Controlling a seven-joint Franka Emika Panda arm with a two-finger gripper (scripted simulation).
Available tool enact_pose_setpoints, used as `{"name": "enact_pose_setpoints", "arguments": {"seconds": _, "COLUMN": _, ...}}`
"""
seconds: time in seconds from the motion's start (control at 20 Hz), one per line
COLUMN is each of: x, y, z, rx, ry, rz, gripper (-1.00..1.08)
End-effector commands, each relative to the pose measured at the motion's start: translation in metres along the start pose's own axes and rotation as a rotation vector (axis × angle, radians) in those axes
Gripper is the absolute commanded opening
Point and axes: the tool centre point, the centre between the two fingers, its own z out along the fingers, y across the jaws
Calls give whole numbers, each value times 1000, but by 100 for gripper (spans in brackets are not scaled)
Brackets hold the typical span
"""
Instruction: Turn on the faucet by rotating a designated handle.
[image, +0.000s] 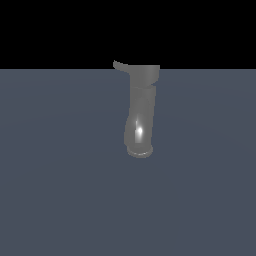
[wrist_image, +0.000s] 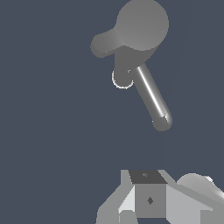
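The faucet (image: 141, 112) is a glossy dark-grey tube with a flared ring rim at its near end and a wider head at the far end. The handle (image: 120, 65), a short thin curved lever, sticks out from the head toward the exterior view's left. In the wrist view I look down on the faucet's round head (wrist_image: 142, 24). The shiny tube (wrist_image: 151, 94) runs away from the head, and the handle (wrist_image: 103, 43) shows as a short rounded stub beside it. Blocky parts of my gripper (wrist_image: 148, 203) show at the picture's edge, well apart from the faucet. Its fingertips are hidden. No gripper appears in the exterior view.
The faucet stands on a flat blue-grey surface (image: 60, 175) that runs to a black background. A small pale ring (wrist_image: 122, 79) shows below the head in the wrist view.
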Motion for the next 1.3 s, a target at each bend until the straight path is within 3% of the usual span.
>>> {"name": "enact_pose_setpoints", "arguments": {"seconds": 0.0, "x": 8, "y": -9, "z": 6, "rx": 1, "ry": 0, "rz": 61, "gripper": -100}}
{"name": "enact_pose_setpoints", "arguments": {"seconds": 0.65, "x": 57, "y": -46, "z": 39, "rx": 3, "ry": 3, "rz": 370, "gripper": -100}}
{"name": "enact_pose_setpoints", "arguments": {"seconds": 1.25, "x": 114, "y": -65, "z": 70, "rx": 2, "ry": 7, "rz": 666, "gripper": -100}}
